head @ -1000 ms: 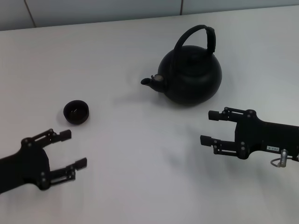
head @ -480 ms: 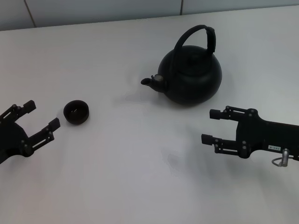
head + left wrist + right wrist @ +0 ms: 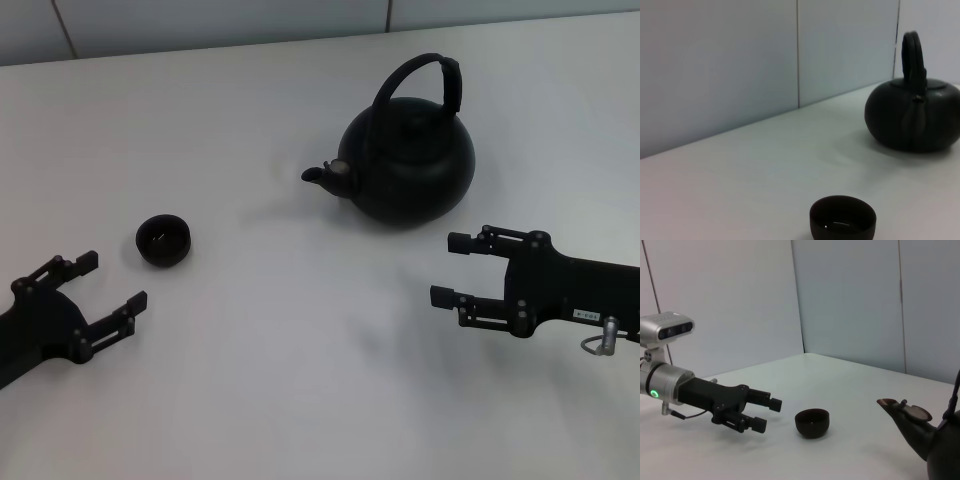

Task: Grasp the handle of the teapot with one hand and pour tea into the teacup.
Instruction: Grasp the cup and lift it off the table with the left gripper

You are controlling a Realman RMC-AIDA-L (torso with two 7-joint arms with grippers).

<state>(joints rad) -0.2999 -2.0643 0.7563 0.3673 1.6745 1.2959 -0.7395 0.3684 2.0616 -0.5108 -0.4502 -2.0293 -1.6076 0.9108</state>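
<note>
The matte-black teapot (image 3: pixel 410 165) stands upright at the table's centre-back, spout pointing left, its arched handle (image 3: pixel 420 62) raised over the lid. It also fills the far side of the left wrist view as teapot (image 3: pixel 915 117) with handle (image 3: pixel 912 55). The small black teacup (image 3: pixel 163 240) sits to the left, alone on the table. My left gripper (image 3: pixel 112 280) is open, just in front and left of the cup, touching nothing. My right gripper (image 3: pixel 447 270) is open in front of the teapot and to its right, holding nothing. In the right wrist view the teacup (image 3: pixel 812 422) lies between the spout (image 3: pixel 905 420) and my left gripper (image 3: pixel 768 414).
The white table (image 3: pixel 290 380) carries only the pot and the cup. A pale panelled wall (image 3: pixel 220 20) runs along its far edge.
My left gripper swung left and back, then came slightly forward and to the right; it stays open near the teacup. The right arm, teapot and cup have not moved.
</note>
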